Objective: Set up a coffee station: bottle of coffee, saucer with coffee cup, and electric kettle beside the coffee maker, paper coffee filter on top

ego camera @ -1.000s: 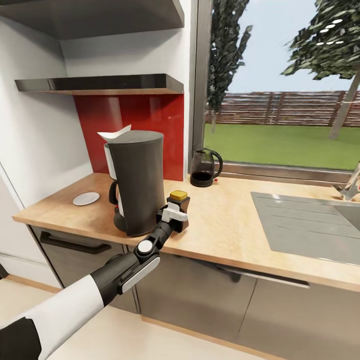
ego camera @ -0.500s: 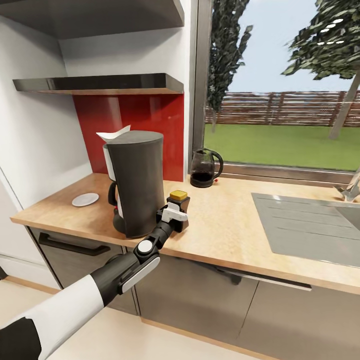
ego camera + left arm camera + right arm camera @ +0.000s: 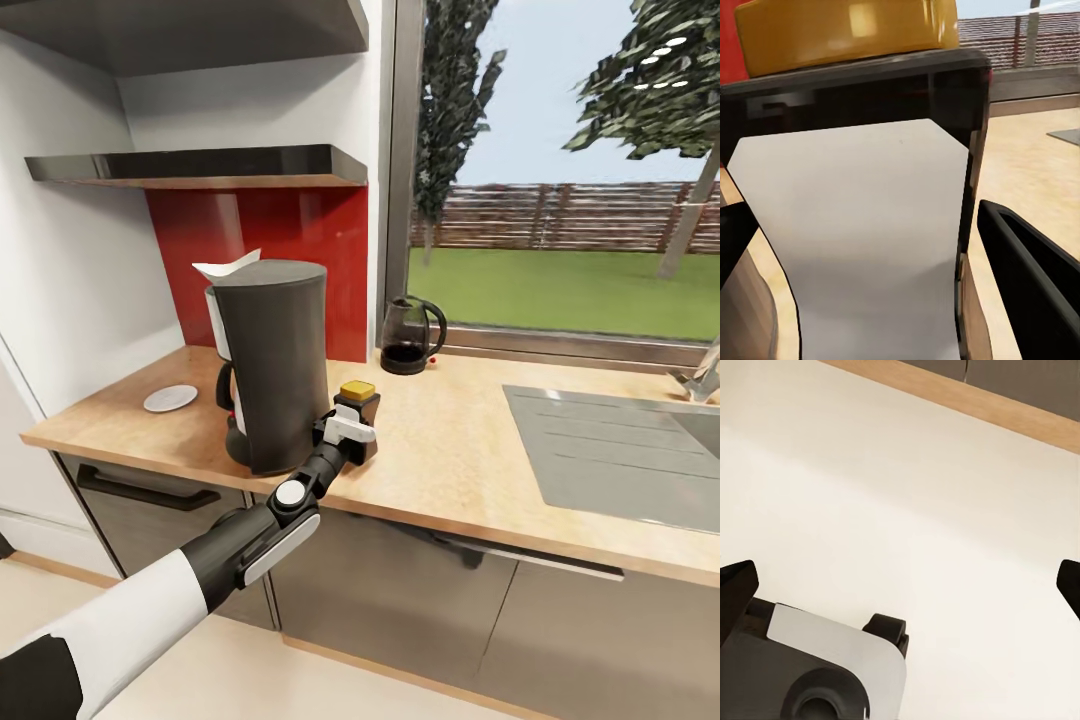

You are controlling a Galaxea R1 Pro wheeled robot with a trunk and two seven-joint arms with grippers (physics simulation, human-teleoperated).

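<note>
Wooden countertop under a window, sink right.
Left gripper pinches the coffee bottle beside the coffee maker; the right wrist view shows the right gripper spread over pale floor.

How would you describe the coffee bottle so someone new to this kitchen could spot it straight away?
Find the wooden countertop under the window, then the tall dark coffee maker at its left end. The coffee bottle stands just right of it near the front edge, between the left gripper jaws: a small dark bottle with a white label and the scene's one yellow cap.
</note>
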